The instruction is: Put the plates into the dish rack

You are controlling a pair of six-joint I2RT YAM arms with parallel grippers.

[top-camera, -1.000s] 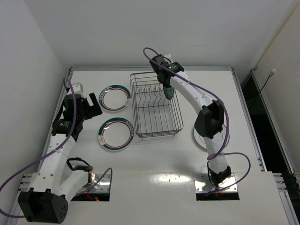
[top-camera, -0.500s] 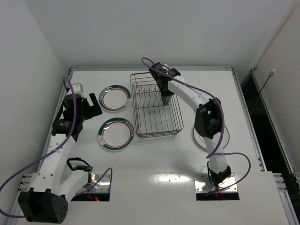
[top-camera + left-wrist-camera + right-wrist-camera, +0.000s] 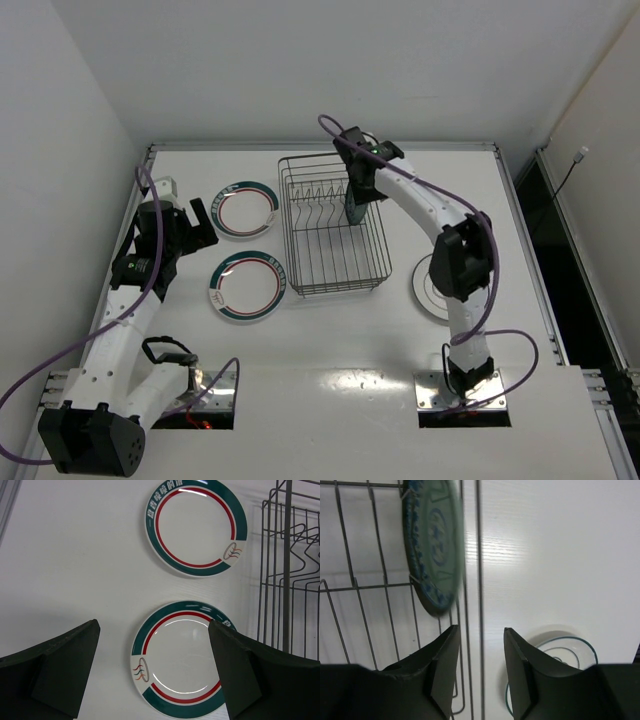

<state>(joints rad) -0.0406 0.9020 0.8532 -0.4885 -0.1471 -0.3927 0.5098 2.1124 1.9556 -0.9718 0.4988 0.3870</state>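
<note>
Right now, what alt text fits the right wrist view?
The teal patterned plate stands on edge inside the dish rack, slightly blurred. The right gripper fills the foreground, jaws apart, holding nothing. A white plate lies flat on the table outside the rack.

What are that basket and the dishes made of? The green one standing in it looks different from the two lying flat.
Dish rack: thin dark wire, likely coated metal, with a dull sheen.
Teal plate: probably glazed ceramic with a speckled pattern; it is blurred, so unsure.
Green-rimmed plates: glossy white, and the bright highlights suggest glazed ceramic or melamine.
</note>
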